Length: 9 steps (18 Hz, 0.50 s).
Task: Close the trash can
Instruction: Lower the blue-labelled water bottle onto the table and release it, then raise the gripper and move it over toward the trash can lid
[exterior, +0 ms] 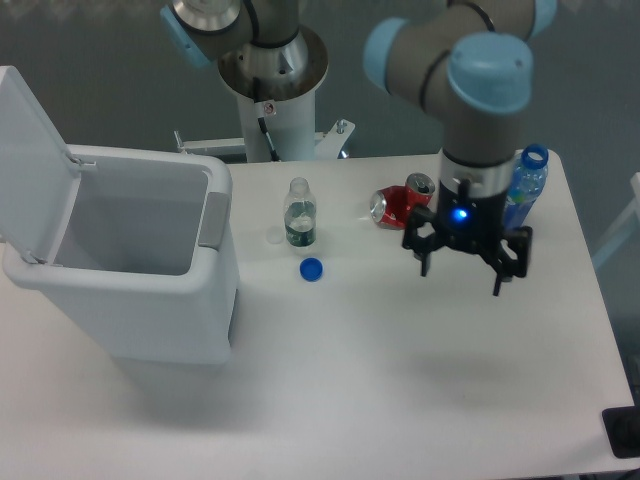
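The trash can point(130, 300) is a large white bin at the left of the table. It stands open, with its flat white lid point(30, 150) tilted up and back at the far left. A grey tab point(212, 215) sits on its right rim. The inside looks empty. My gripper point(462, 278) hangs over the right part of the table, well to the right of the bin. Its black fingers point(498, 282) are spread apart and hold nothing.
A small clear bottle without a cap point(299, 213) stands right of the bin, with a blue cap point(311, 269) lying in front of it. A crushed red can point(400, 203) lies behind the gripper. A blue bottle point(525, 188) stands near the table's right edge.
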{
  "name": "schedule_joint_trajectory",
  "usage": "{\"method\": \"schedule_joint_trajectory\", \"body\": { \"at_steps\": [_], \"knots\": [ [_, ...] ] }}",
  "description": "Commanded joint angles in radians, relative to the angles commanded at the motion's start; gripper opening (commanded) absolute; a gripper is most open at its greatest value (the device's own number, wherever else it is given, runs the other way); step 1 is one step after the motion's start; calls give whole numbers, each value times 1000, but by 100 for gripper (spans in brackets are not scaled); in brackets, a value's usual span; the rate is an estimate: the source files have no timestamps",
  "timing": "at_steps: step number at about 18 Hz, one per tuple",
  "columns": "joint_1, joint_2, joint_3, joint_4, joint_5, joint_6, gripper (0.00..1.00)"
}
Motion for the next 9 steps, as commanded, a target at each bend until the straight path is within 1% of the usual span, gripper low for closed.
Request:
{"method": "schedule_joint_trajectory", "body": {
  "at_steps": [1,2,5,6,7,9],
  "knots": [
    [-12,34,-24,2,0,-12,66],
    [-23,69,-41,3,-3,-28,57],
    [-45,129,-45,3,-57,-164,24],
    [-52,146,-45,3,-66,-211,15],
    [-66,164,-45,3,-74,-253,9],
    [-110,197,-43,3,-94,-340,5]
  ]
}}
